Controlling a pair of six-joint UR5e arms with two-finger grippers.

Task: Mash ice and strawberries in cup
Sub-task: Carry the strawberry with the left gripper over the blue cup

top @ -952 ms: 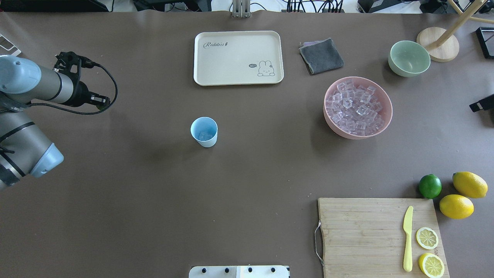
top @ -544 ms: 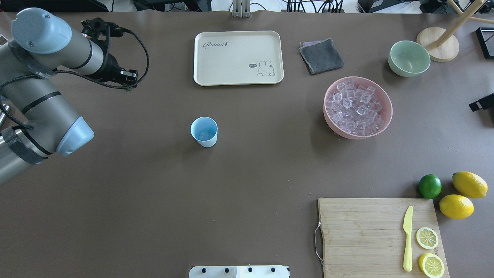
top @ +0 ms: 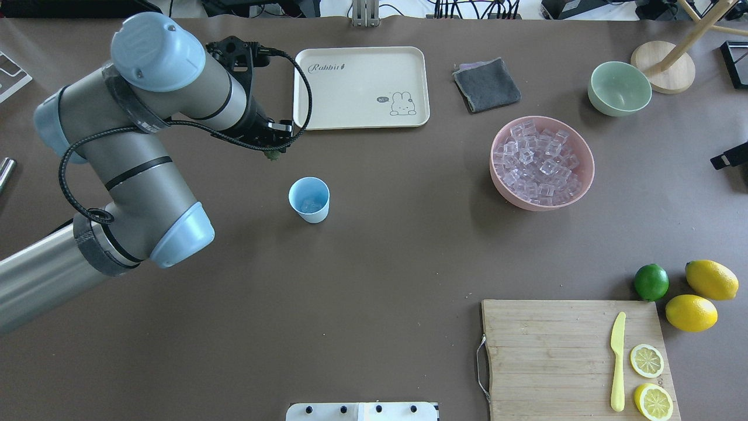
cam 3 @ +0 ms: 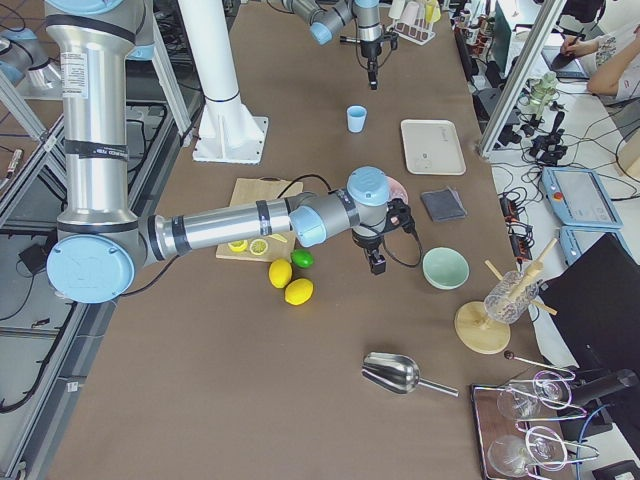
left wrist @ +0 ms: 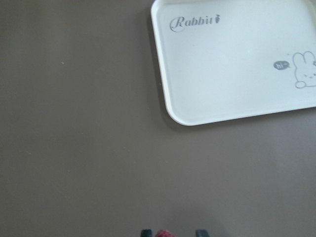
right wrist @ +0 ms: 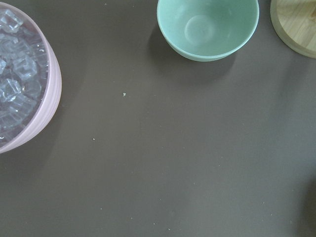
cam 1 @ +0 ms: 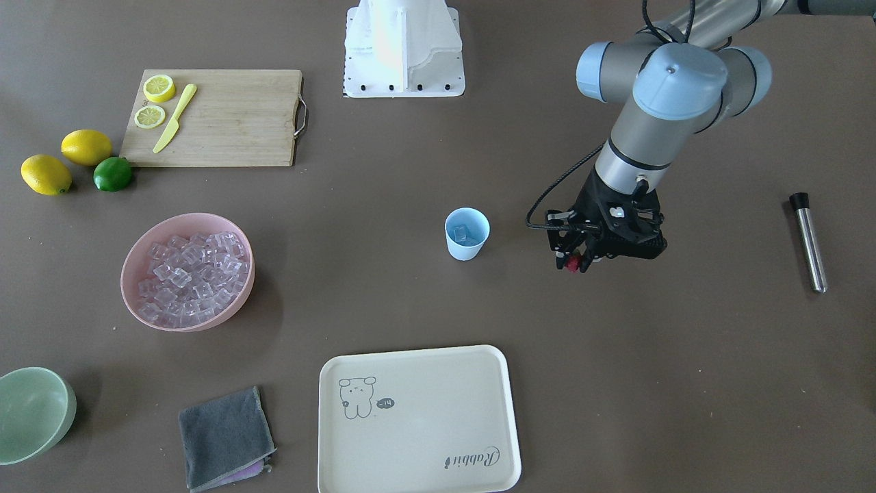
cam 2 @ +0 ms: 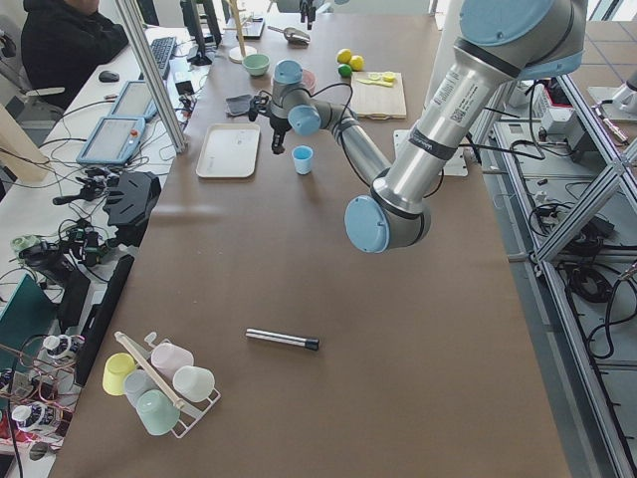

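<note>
The light blue cup [top: 309,200] stands upright mid-table with a little ice [top: 310,205] in it; it also shows in the front view [cam 1: 467,234]. Many more ice cubes [top: 537,161] fill the pink bowl [top: 586,166]. My left gripper [top: 273,151] hangs to the left of the cup and beyond it, near the tray's corner, shut on the small red strawberry [cam 1: 572,264]. The berry shows between the fingertips in the left wrist view [left wrist: 164,233]. My right gripper [cam 3: 378,262] shows in the right side view, between the pink and green bowls; I cannot tell its state.
A cream tray [top: 361,88], grey cloth [top: 486,85] and green bowl [top: 619,88] lie at the back. A cutting board [top: 575,356] with knife and lemon slices, a lime [top: 651,282] and lemons sit front right. A steel rod [cam 1: 809,241] lies by the left arm.
My left arm has swung in from the table's left edge toward the middle, carrying the strawberry to near the tray's corner and closer to the cup. Nothing else moved.
</note>
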